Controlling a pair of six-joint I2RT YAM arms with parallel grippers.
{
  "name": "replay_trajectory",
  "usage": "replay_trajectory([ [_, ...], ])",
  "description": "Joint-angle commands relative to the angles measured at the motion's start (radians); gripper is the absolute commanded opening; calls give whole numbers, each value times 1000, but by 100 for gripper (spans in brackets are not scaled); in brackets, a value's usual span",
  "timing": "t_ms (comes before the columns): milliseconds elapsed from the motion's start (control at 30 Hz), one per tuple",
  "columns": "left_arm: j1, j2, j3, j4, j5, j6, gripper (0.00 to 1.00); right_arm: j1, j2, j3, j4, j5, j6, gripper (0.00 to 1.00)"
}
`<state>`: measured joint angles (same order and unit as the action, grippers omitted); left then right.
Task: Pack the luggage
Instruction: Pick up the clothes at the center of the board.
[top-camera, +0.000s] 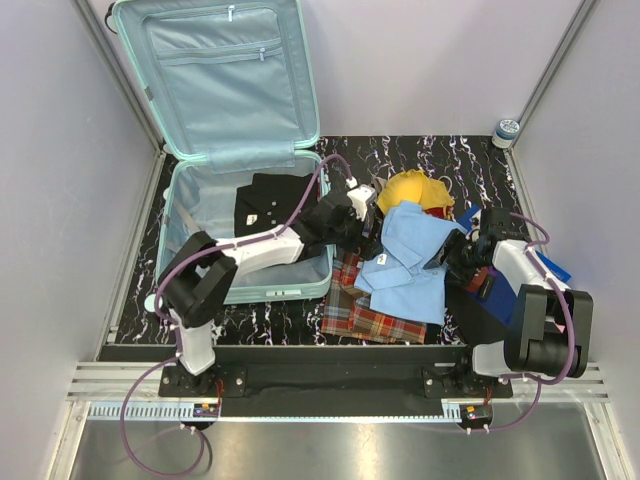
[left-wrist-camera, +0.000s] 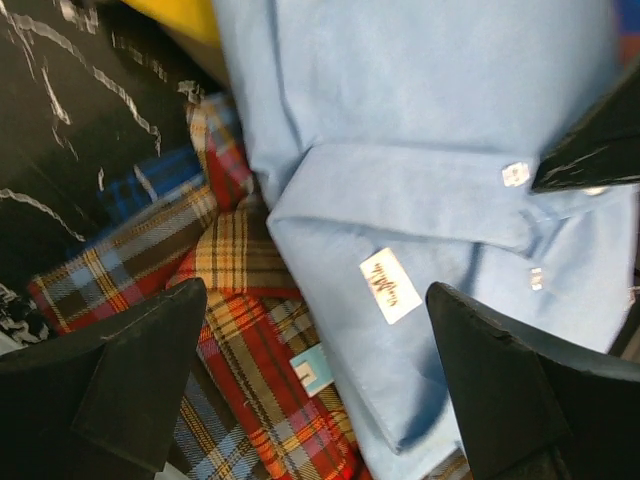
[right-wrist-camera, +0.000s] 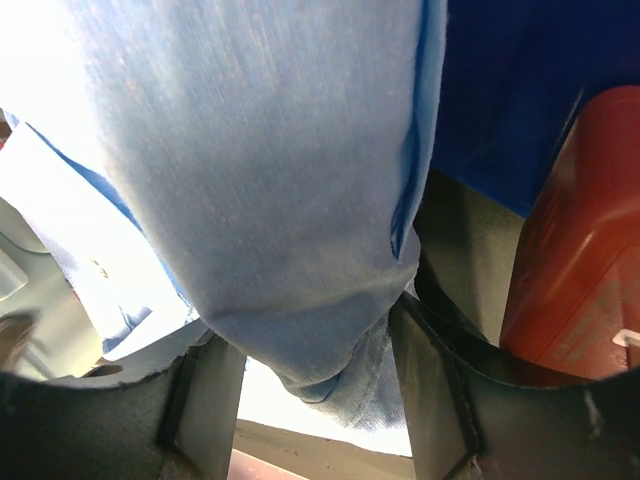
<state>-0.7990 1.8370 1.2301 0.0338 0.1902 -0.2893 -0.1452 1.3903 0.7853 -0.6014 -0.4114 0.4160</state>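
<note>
Right hand (right-wrist-camera: 315, 375) is closing on the shirt (top-camera: 410, 260), left hand (left-wrist-camera: 315, 300) hangs released, so I'd lift high to clear the luggage (top-camera: 230, 100) wall.

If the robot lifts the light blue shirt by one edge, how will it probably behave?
The light blue shirt is probably floppy: its fabric sags in folds between the jaws of the right gripper. It looks thin, so likely light. Lying on the plaid cloth, it may drag that cloth along.
</note>
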Motion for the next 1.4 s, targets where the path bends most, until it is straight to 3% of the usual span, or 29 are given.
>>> replay_trajectory([
  [0, -5, 65, 48, -74, -9, -28, 99, -2, -16, -3, 46, -37, -6, 62],
  [433, -12, 162, 91, -113, -6, -91, 99, -2, -5, -3, 46, -52, -11, 56],
  [600, -20, 169, 91, -117, 3, -97, 90, -2, 1, -4, 45, -49, -14, 55],
  [1067, -89, 55, 32, -60, -184, -148, 89, -2, 21, -8, 49, -66, -16, 52],
  [1367, -103, 34, 12, -37, -186, -189, 89, -2, 22, -8, 52, -70, -17, 51],
])
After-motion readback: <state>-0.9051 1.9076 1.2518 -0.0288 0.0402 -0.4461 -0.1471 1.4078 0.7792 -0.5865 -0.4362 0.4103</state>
